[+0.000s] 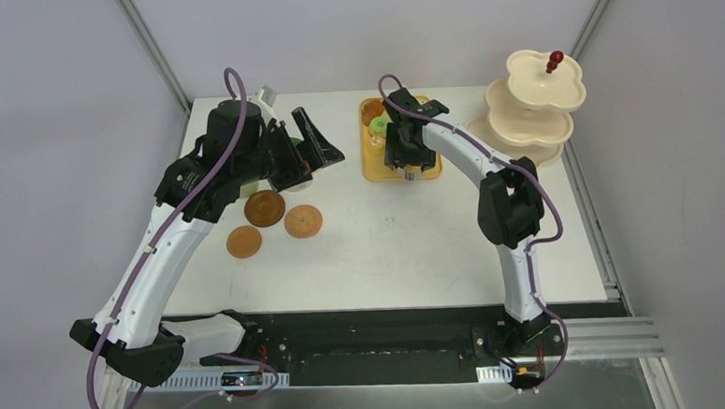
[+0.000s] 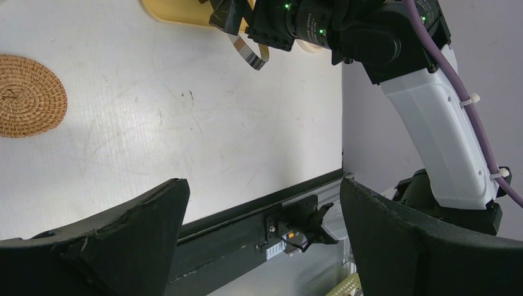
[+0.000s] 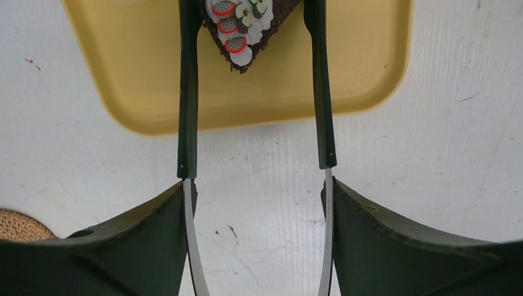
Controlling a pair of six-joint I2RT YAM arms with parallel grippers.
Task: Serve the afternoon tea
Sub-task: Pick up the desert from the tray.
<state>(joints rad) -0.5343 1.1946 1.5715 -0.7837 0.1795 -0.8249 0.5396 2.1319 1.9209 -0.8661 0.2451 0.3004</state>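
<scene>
- While the left arm rises from its base at the near left corner and folds at the elbow off the desk's near left corner, its forearm runs rightward and ends beyond the coasters.
- Left hand [image 2: 262, 191]: fingers spread wide, nothing between them; it hangs above the desk, angled toward the right arm and the near edge.
- Right arm: upright from its base at the near right, elbow bent above the right half of the desk, forearm reaching left and away to the yellow tray [image 3: 370, 61].
- Right hand [image 3: 258, 185]: pointed down over the near end of the tray, closed on the black tongs [image 3: 188, 92], whose sprung metal ends lie against the inner faces of both fingers.
- Tongs: arms apart, straddling a triangular chocolate toy pastry [image 3: 247, 24] with white topping and fruit slices; the pastry lies on the tray. Whether the tips touch it cannot be told.
- Green toy pastry [image 1: 376, 125]: at the tray's far end.
- Three round brown coasters [image 1: 264, 208]: clustered on the desk left of centre, near the left forearm, well apart from the tray.
- Cream three-tier stand [image 1: 523, 112] with red knob [image 1: 554, 60]: upright at the far right corner, just beside the tray's right.
</scene>
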